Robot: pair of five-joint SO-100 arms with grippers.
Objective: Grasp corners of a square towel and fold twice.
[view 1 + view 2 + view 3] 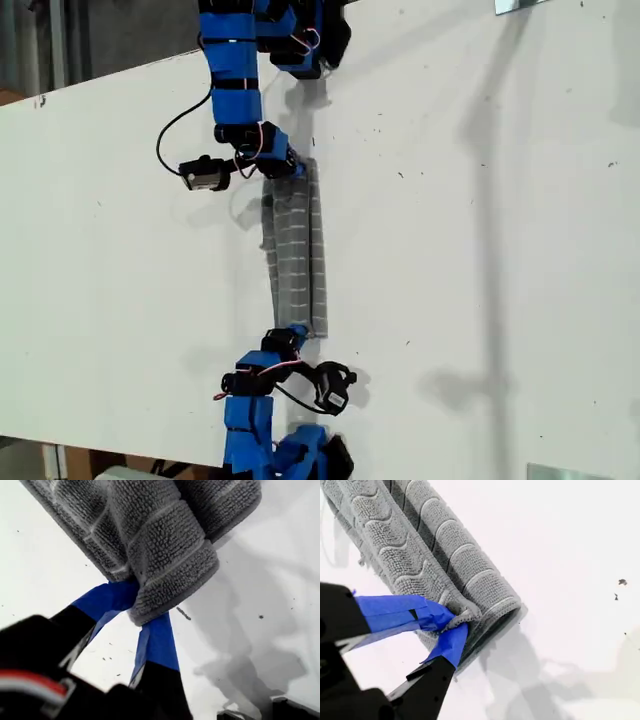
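The grey striped towel (295, 250) is folded into a long narrow strip, stretched between two blue arms in the exterior view. One arm's gripper (285, 165) holds its upper end and the other's (287, 338) its lower end; the wrist views do not show which arm is which. My first gripper (137, 605) is shut on a bunched corner (150, 607) of the towel (155, 540), which hangs above the white table. My second gripper (452, 625) is shut on a corner (461, 616) at the end of the towel (420, 545), low over the table.
The white table (480, 250) spreads wide toward the exterior view's right and left. Metal brackets sit at that view's top right (520, 5) and bottom right (565, 472). The arm bases stand at its top (240, 60) and bottom (255, 430).
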